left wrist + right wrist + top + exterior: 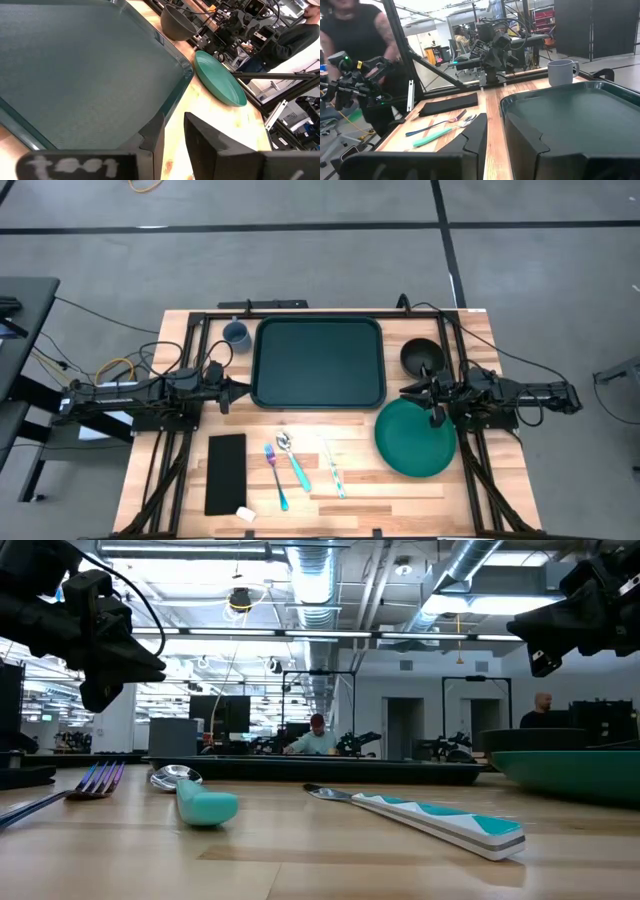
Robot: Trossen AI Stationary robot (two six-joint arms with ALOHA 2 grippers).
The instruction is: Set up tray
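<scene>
The dark green tray [318,362] lies flat at the table's far middle, with nothing on it; it also shows in the left wrist view [90,75] and the right wrist view [570,120]. My left gripper [240,390] hovers at the tray's left near corner, pointing right, with a narrow gap between its fingers [174,135]. My right gripper [408,392] hovers at the tray's right near corner over the far rim of the round green plate [415,438], pointing left, with a narrow gap too [495,137]. Both are empty.
A dark bowl [422,356] stands right of the tray and a blue cup [236,333] left of it. Near the front lie a black napkin [225,472], a fork [277,477], a spoon [293,460] and a knife [333,468]. People stand beyond both table ends [355,50] [295,35].
</scene>
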